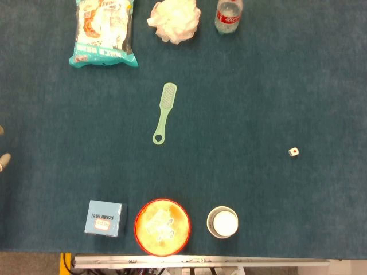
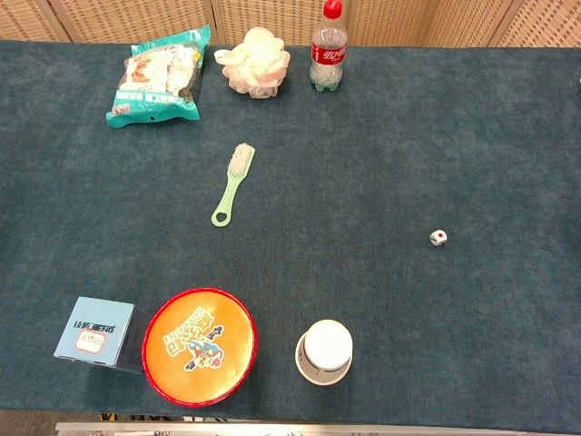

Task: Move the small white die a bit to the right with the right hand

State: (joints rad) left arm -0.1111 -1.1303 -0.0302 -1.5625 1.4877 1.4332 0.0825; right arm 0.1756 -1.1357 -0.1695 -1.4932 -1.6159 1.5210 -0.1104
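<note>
Behind the dark teal table (image 2: pixel 454 118), seemingly woven wall panels (image 2: pixel 136 16).

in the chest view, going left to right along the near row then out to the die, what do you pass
blue box → round orange tin with a red rim → white cup → small white die, which sits farther back and apart from the rest on the blue table cover

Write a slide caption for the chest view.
Small white die alone on the blue table, right of a green brush; no hand visible.
</note>
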